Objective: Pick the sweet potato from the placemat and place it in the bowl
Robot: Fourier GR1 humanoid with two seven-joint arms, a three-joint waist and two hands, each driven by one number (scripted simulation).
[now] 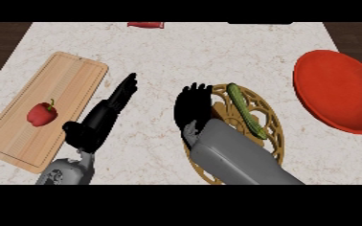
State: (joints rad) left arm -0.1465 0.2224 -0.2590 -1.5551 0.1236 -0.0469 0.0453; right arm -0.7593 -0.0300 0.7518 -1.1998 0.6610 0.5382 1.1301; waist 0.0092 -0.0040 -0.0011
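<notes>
Bare marble [184, 52] ahead — cucumber [246, 110] beside right hand [192, 106]

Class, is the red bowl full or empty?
Empty: the bowl shows only bare red inside, though its right part is cut off.

Our left hand [106, 112]: black, fingers straight and held together, pointing up and slightly right; thumb out at the lower left. Its grey forearm enters at the lower left edge. Our right hand [192, 106]: black, fingers extended and slightly spread, pointing up, holding nothing we can see. Its grey forearm runs in from the lower right, slanting up-left.
</notes>
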